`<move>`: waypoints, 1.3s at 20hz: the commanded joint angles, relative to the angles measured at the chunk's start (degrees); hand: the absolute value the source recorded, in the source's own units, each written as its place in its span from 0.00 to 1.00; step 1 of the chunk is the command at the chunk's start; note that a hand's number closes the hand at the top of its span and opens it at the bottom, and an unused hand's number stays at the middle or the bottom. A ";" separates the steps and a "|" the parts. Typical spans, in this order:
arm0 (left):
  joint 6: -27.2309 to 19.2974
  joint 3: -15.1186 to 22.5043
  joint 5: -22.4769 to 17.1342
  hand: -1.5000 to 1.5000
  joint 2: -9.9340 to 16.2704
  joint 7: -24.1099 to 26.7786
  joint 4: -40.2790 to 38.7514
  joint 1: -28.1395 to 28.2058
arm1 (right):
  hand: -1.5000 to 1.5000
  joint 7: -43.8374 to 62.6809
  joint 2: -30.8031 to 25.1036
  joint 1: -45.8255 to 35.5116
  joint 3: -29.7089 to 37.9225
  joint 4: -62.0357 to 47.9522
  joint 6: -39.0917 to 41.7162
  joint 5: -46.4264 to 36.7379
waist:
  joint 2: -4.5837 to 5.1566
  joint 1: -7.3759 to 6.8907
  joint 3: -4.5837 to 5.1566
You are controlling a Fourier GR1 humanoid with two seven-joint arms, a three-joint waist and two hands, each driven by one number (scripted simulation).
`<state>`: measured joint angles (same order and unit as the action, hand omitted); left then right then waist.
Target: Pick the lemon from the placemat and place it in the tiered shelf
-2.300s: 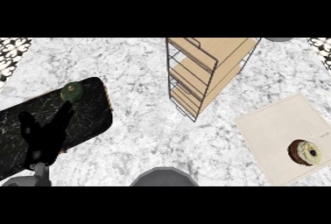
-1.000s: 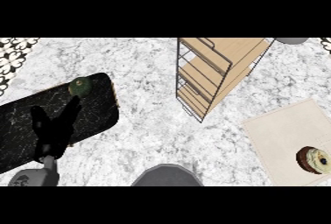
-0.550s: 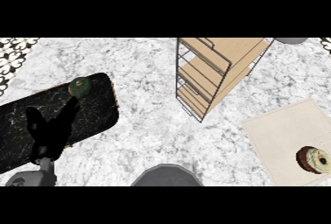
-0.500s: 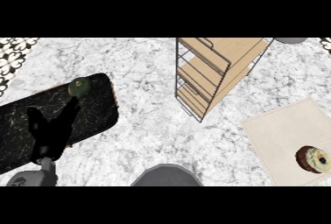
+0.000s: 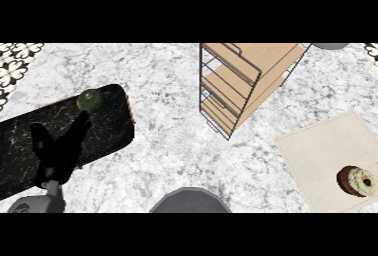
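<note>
Take the black placemat [image 5: 29,145] as your landmark. Your left hand [image 5: 57,150] hovers over it, fingers straight and spread, holding nothing, fingertips just short of the lemon [image 5: 91,100]. The lemon, dark green here, sits at the placemat's far corner, ungrasped. Right of the placemat, well apart, stands the tiered shelf [image 5: 247,80], with nothing visible on its levels. Farther right lies a beige mat [image 5: 325,150] with a donut [image 5: 359,181]. Your right hand is out of view. So you have the grasp, carry and placement left.
</note>
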<state>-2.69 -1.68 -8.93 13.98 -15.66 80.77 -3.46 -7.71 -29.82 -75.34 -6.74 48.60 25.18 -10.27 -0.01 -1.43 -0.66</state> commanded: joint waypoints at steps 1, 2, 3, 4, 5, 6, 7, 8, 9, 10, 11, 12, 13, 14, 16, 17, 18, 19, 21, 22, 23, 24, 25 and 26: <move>0.51 0.78 -0.57 0.50 -1.22 -2.90 -1.29 -0.11 | 1.00 -4.52 0.47 -1.82 0.75 -5.85 -0.47 -2.47 | 0.45 -0.01 0.69; 1.98 -0.01 -1.43 0.50 -1.29 0.38 -1.94 2.00 | 1.00 -4.09 0.84 -2.74 0.69 -6.06 0.44 -2.49 | 0.39 -0.02 0.71; 0.96 -0.58 -0.81 0.50 -1.06 -1.14 -4.60 -0.88 | 1.00 -5.81 0.27 -0.23 -1.07 -4.34 0.02 -4.42 | 0.39 0.63 0.70; -0.40 0.96 0.25 0.50 -2.42 -1.62 -1.76 1.11 | 1.00 -5.55 0.15 -0.93 -2.02 -3.10 -0.14 -5.71 | 0.23 0.55 0.69; 1.29 0.56 -1.07 0.50 -1.54 -2.45 -0.24 1.83 | 1.00 -6.88 -0.67 -1.20 -2.42 -3.01 -0.25 -6.82 | 0.21 0.39 0.68; 2.15 -0.34 -1.35 0.50 -1.57 -0.36 -4.18 -0.83 | 1.00 -7.84 -0.80 -3.05 -1.17 -7.77 -0.03 -6.93 | 0.55 0.18 0.72; 0.91 -0.13 -0.63 0.50 -1.79 -1.58 -3.65 0.18 | 1.00 -2.71 1.18 -2.44 3.23 -8.48 -0.98 -2.13 | 0.35 0.54 0.71; 2.15 0.82 -0.93 0.50 -1.53 -1.41 0.14 3.41 | 1.00 1.35 3.67 -3.02 5.44 -9.05 -2.11 0.51 | 0.08 0.13 0.69; 1.51 -0.35 -0.41 0.50 -0.81 -1.15 -2.08 1.08 | 0.00 2.13 0.73 -6.48 7.67 -11.70 0.78 1.88 | 0.32 0.21 0.72; 2.76 -0.09 -1.34 0.50 -1.45 -0.89 -3.51 0.44 | 0.00 1.52 2.97 -4.44 7.71 -12.22 -1.61 1.90 | 0.44 0.39 0.73; 1.77 0.16 -0.34 0.50 -2.18 0.89 -2.62 2.27 | 0.00 3.63 4.52 -4.95 8.57 -12.16 -2.64 2.80 | 0.25 0.37 0.72; 1.27 0.37 0.25 0.50 -1.44 -1.84 -2.01 0.42 | 0.00 3.30 3.54 -5.85 9.69 -13.34 -1.21 3.66 | 0.30 0.44 0.69; 0.95 1.01 0.84 0.50 -2.87 0.70 -2.38 2.66 | 0.00 2.87 2.29 -6.47 10.60 -14.77 -0.02 4.20 | 0.39 0.16 0.71; -1.30 0.78 1.28 0.50 -3.56 -2.21 -2.99 -0.72 | 0.00 5.97 2.84 -7.09 12.31 -13.39 1.08 6.83 | 0.10 1.23 0.69; 1.36 -1.13 -1.51 0.50 -2.07 -3.58 -3.83 -1.98 | 0.00 6.41 3.36 -6.66 14.54 -15.91 1.65 9.13 | 0.25 1.09 0.70; 1.82 -0.40 0.24 0.50 -2.26 0.89 -5.05 1.52 | 0.00 8.43 3.54 -8.41 16.16 -16.28 1.88 10.88 | 0.18 0.89 0.73; 1.94 -0.55 -0.83 0.50 -1.77 -2.67 -2.02 1.16 | 0.00 10.28 5.07 -9.39 16.21 -15.96 1.14 11.31 | 0.00 0.71 0.70; 2.04 -1.13 -0.88 0.50 -1.31 -2.79 -3.18 -0.30 | 0.00 10.15 5.26 -8.72 17.95 -18.10 -0.43 12.38 | 0.26 0.60 0.70; 2.70 -1.23 -0.20 0.50 -1.76 1.35 -5.18 1.29 | 0.00 11.97 3.48 -10.25 20.57 -19.28 1.54 15.12 | 0.32 0.67 0.73; 2.05 -0.91 -0.05 0.50 -2.17 0.62 -3.37 2.41 | 0.00 14.75 2.79 -10.58 21.65 -20.11 2.21 16.43 | 0.14 0.72 0.71; 3.83 -1.26 -0.58 0.50 -1.49 2.34 -4.28 3.45 | 0.00 16.37 1.47 -13.26 23.47 -21.74 -0.13 17.17 | 0.36 0.14 0.76; 1.54 -0.53 0.30 0.50 -1.77 -2.21 -1.92 0.72 | 0.00 14.46 1.89 -11.73 23.63 -22.68 -2.50 16.49 | 0.51 0.00 0.68; 4.59 -2.10 -1.97 0.50 0.05 -1.27 -0.92 3.04 | 0.00 14.05 -0.13 -10.87 24.58 -22.18 -3.06 16.85 | 0.34 0.01 0.68; 2.00 -0.76 0.11 0.50 -2.23 -0.46 -2.38 1.77 | 0.00 14.79 -0.57 -12.04 24.86 -22.99 -3.71 16.80 | 0.49 0.16 0.70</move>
<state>-0.51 -3.40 -8.76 13.64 -15.10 81.14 -2.96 5.45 -28.28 -86.20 15.12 27.92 24.01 4.90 -0.01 -1.30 -0.59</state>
